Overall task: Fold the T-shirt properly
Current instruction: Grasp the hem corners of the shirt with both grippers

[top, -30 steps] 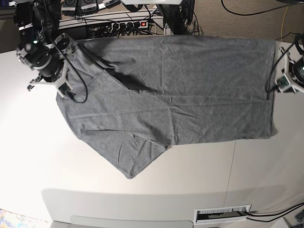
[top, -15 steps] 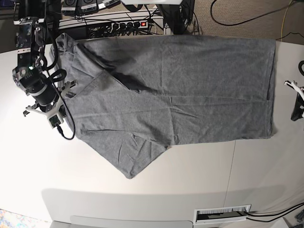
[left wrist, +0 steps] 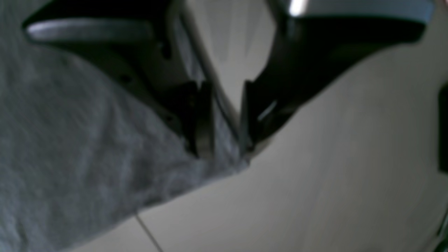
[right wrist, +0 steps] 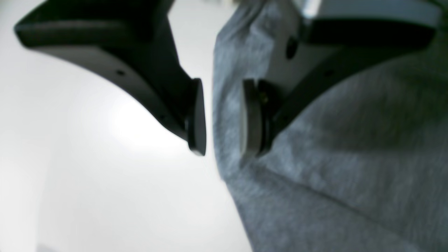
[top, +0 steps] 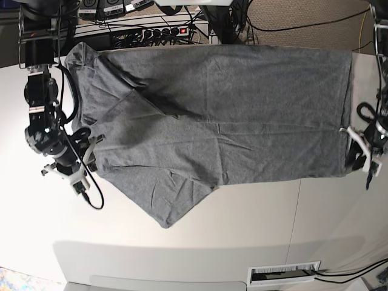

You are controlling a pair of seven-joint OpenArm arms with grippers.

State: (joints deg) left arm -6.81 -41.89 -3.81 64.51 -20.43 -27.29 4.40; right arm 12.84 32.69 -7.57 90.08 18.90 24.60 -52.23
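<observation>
The grey T-shirt (top: 230, 115) lies spread mostly flat across the white table (top: 242, 224), one sleeve pointing toward the front. At the shirt's left edge in the base view, my right gripper (top: 91, 151) is low over the cloth. Its wrist view shows the gripper (right wrist: 224, 117) open, with the T-shirt's (right wrist: 332, 157) edge standing between the pads, nearer the left one. My left gripper (top: 357, 159) is at the hem's front corner on the right. It stands open (left wrist: 224, 119), straddling the corner of the T-shirt (left wrist: 87, 157).
A power strip (top: 157, 30) with tangled cables runs behind the table's back edge. A labelled slot (top: 284, 274) sits at the front edge. A thin seam (top: 297, 206) crosses the table top near the hem.
Both arms have slid toward the table's front along the shirt's two side edges. Their jaws now stand apart over the cloth edge. The back-left sleeve corner lies bunched up.
</observation>
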